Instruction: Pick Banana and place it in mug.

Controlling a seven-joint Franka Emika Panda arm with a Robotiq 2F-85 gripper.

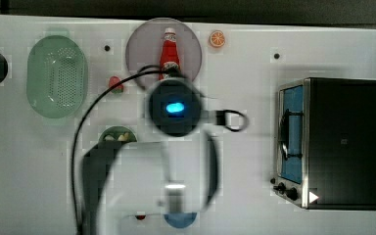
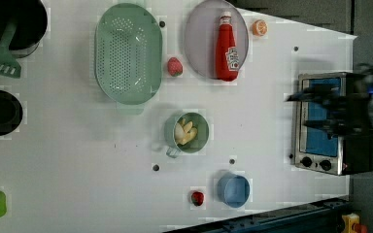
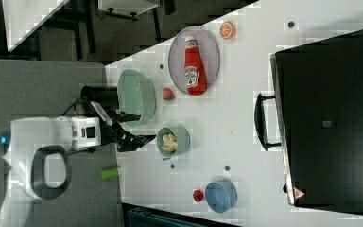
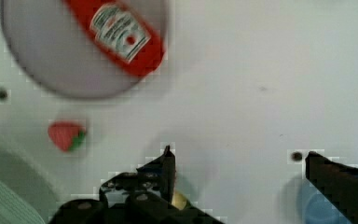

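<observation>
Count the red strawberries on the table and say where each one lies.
2. One strawberry lies between the colander and the lilac plate. The other strawberry lies beside the blue cup. The arm may hide others.

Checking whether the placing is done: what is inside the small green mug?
The mug holds the banana, yellow peel with pale peeled segments, lying within the rim. The mug's floor beneath it is covered. The gripper is open, holding nothing.
</observation>
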